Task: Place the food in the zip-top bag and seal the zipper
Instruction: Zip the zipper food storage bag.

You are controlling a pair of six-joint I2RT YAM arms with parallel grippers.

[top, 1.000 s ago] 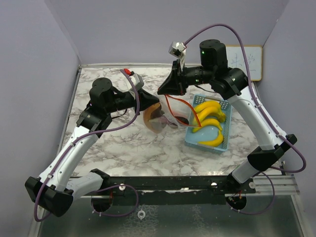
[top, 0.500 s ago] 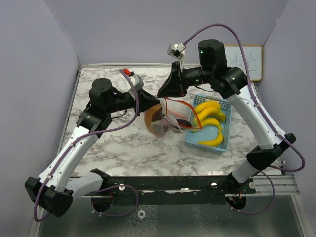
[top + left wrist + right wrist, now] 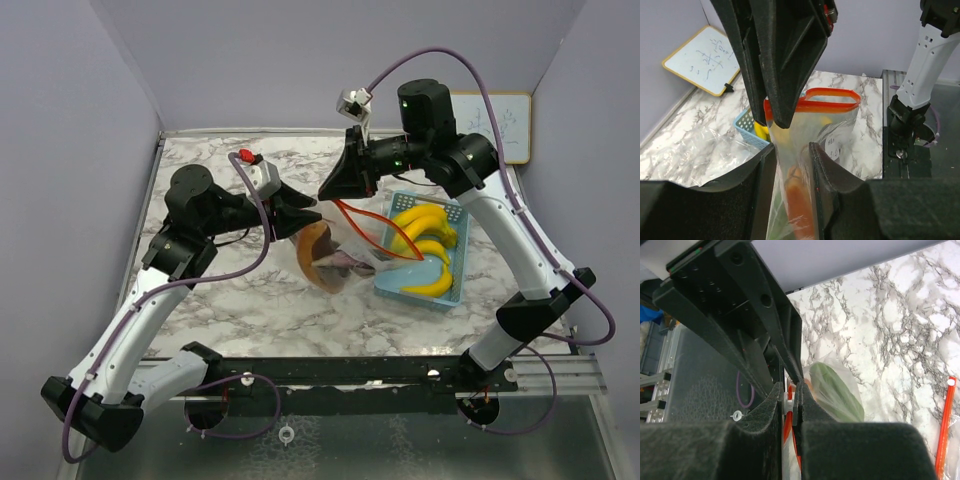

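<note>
The clear zip-top bag (image 3: 332,262) with an orange zipper rim (image 3: 832,99) hangs between my two grippers above the table. My left gripper (image 3: 306,208) is partly open around the bag's side, with an orange carrot (image 3: 799,200) inside the plastic between its pads (image 3: 821,175). My right gripper (image 3: 331,188) is shut on the white slider and orange zipper (image 3: 788,402) at the bag's end. A green leaf (image 3: 836,390) shows inside the bag. Yellow bananas (image 3: 424,226) lie in the light blue basket (image 3: 422,268).
The basket stands on the marble table just right of the bag and also shows in the left wrist view (image 3: 746,127). A small whiteboard (image 3: 500,125) leans on the back wall at the right. Crumpled clear plastic (image 3: 695,150) lies on the table.
My left arm has moved only slightly, its gripper now partly open around the bag. The bag has shifted and its orange rim is drawn out longer. The right gripper has barely moved.
</note>
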